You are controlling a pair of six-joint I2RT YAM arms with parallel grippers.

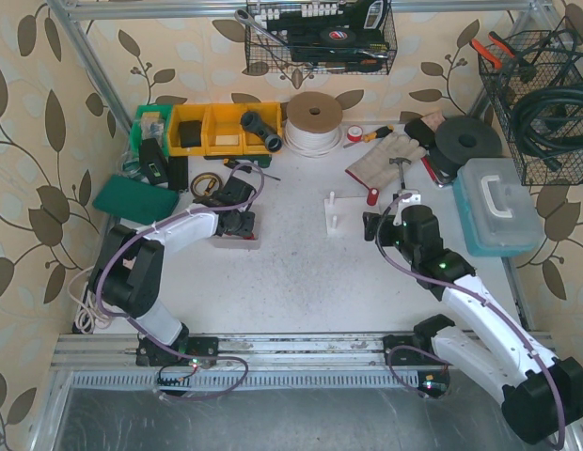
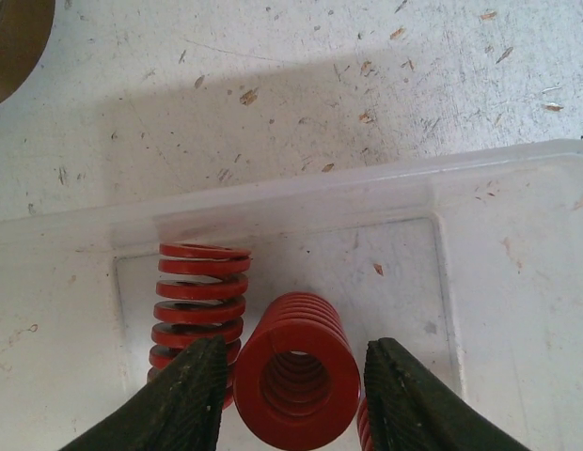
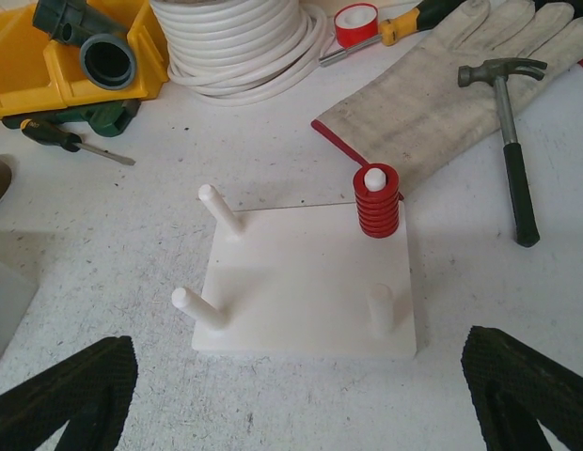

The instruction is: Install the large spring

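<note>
In the left wrist view a large red spring (image 2: 296, 371) lies in a clear plastic tray (image 2: 517, 235) with its open end towards the camera. My left gripper (image 2: 293, 395) is open, with one finger on each side of this spring and small gaps showing. A narrower red spring (image 2: 199, 301) lies to its left. In the top view the left gripper (image 1: 237, 224) is over the tray (image 1: 237, 241). The white peg base (image 3: 310, 282) has one small red spring (image 3: 377, 202) on its far right peg. My right gripper (image 3: 296, 395) is open wide and empty, just short of the base.
Behind the peg base lie a work glove (image 3: 433, 85), a hammer (image 3: 512, 141), a white cord coil (image 3: 240, 42), a red tape roll (image 3: 355, 23) and yellow bins (image 1: 216, 127). A blue toolbox (image 1: 498, 207) stands at the right and a green pad (image 1: 136, 197) at the left.
</note>
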